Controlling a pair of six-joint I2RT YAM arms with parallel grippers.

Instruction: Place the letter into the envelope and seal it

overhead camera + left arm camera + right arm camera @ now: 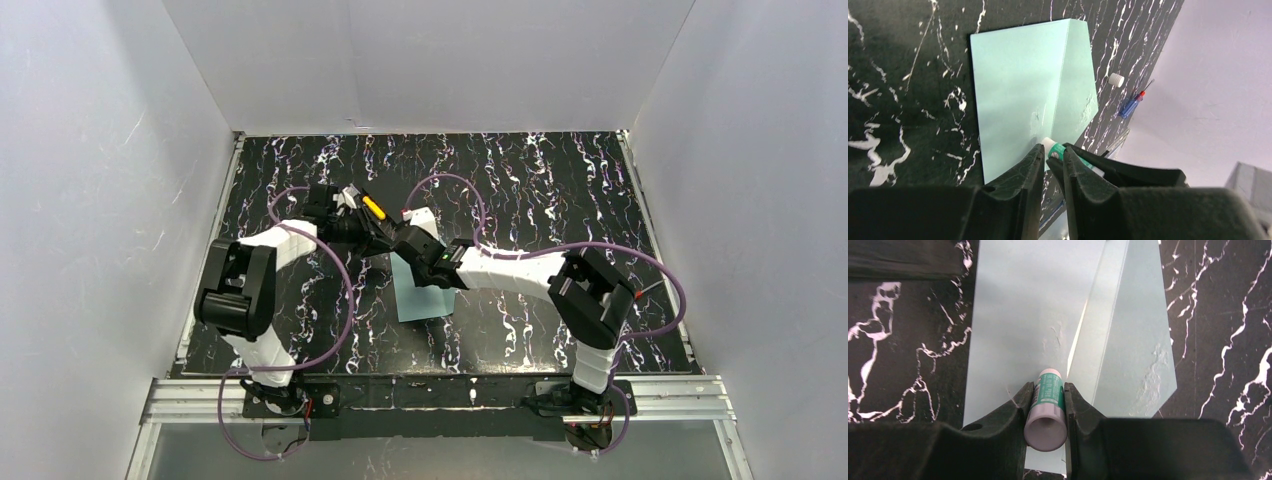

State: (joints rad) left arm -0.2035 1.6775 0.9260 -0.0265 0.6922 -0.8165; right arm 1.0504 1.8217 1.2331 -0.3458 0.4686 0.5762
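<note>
lying flat on the black, white-veined table (1228,315), the pale teal-green paper envelope (1018,315) looks light, thin and crease-prone, best handled by its lifted, wrinkle-patched flap (1133,340). the right gripper (1047,388) is clamped on a small white-and-green cylindrical glue stick (1047,410); the left gripper (1052,150) has its fingers nearly together on nothing. the letter is out of sight.

In the centre of the top view the 2 arms crowd together. The left gripper (378,232) and the right gripper (410,245) nearly touch over the upper edge of the pale teal paper envelope (425,297), closing that gap. The right one's jaws clamp a green-labelled white glue stick (1047,410). Purple cables (349,290) loop at centre left. Black marbled tabletop (560,190) lies open at upper right. In the left wrist view, a small white cap (1116,80) and a blue pen-like tool (1131,104) lie near the wall.
</note>
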